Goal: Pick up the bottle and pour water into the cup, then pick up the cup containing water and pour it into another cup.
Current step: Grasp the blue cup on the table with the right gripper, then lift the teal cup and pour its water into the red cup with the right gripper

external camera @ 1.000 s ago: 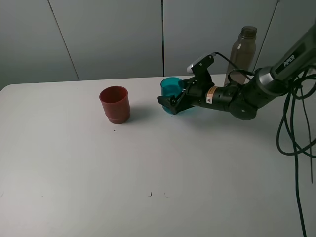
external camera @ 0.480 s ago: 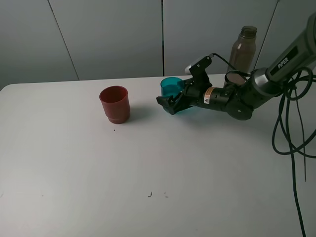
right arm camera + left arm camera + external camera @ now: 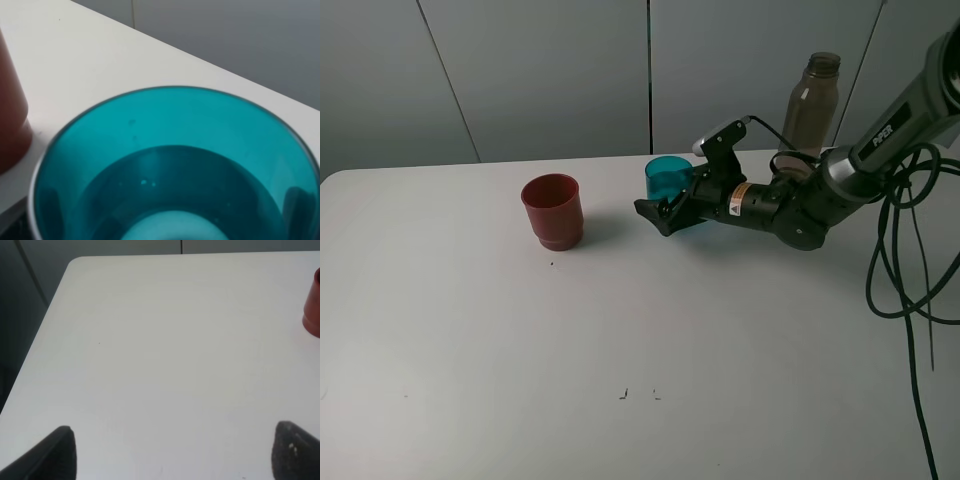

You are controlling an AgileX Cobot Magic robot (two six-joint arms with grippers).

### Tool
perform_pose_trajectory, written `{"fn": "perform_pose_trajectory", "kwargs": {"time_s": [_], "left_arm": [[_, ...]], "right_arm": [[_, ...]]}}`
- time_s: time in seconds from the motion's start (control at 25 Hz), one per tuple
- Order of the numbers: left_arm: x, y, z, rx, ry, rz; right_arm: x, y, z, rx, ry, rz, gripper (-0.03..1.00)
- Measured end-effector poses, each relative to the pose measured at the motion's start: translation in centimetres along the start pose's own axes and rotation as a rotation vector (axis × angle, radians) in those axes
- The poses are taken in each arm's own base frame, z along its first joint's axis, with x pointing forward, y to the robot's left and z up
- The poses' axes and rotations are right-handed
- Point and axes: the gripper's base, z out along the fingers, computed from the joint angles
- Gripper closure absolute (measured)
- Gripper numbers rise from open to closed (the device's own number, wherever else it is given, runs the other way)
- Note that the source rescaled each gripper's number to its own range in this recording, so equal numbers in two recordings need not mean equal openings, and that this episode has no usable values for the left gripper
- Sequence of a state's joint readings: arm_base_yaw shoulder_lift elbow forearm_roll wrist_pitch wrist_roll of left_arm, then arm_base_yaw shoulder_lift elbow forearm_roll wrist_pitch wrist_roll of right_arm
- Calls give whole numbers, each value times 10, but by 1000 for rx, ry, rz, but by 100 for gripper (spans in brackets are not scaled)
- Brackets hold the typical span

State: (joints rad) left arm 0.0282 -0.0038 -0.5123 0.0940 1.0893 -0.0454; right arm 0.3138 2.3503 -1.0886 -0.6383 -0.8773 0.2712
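Seen only from the high view: tall, slim, smoky grey-brown translucent plastic bottle upright at the far right of the white bench, narrow neck up, behind the right arm. Also there alone: full layout, with squat red opaque plastic cup standing left of centre, well apart from teal-blue translucent plastic tumbler at far centre, and black cables hanging at the right.

Given only by the right wrist view: a look straight down into the teal tumbler, filling the frame, with a liquid line partway up the wall and a few small bubbles; red cup just a blurred edge beside it.

Given only by the left wrist view: left end effector, dark fingertips spread far apart over bare bench, nothing between them; red cup only a sliver at the frame's edge.

Right end effector reaching in low from the right, spread wide, black fingers flanking the tumbler's lower part on the near and far sides. Cannot tell whether touching the wall.

Tumbler standing on the bench between those fingers, long axis vertical, mouth up, not tilted.
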Motion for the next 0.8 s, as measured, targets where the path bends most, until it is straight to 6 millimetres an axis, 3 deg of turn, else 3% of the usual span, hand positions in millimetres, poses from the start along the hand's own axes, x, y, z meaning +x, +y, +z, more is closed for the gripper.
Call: {"fn": "perform_pose_trajectory", "kwargs": {"time_s": [0.2, 0.28, 0.32, 0.36, 0.4, 0.8], "left_arm": [[0, 0, 0, 0, 0, -2], [0, 0, 0, 0, 0, -2], [0, 0, 0, 0, 0, -2], [0, 0, 0, 0, 0, -2], [0, 0, 0, 0, 0, -2], [0, 0, 0, 0, 0, -2]], "right_arm": [[0, 0, 0, 0, 0, 0, 0], [0, 0, 0, 0, 0, 0, 26], [0, 0, 0, 2, 0, 1, 51], [0, 0, 0, 3, -1, 0, 84], [0, 0, 0, 3, -2, 1, 89], [0, 0, 0, 1, -2, -5, 89]]}}
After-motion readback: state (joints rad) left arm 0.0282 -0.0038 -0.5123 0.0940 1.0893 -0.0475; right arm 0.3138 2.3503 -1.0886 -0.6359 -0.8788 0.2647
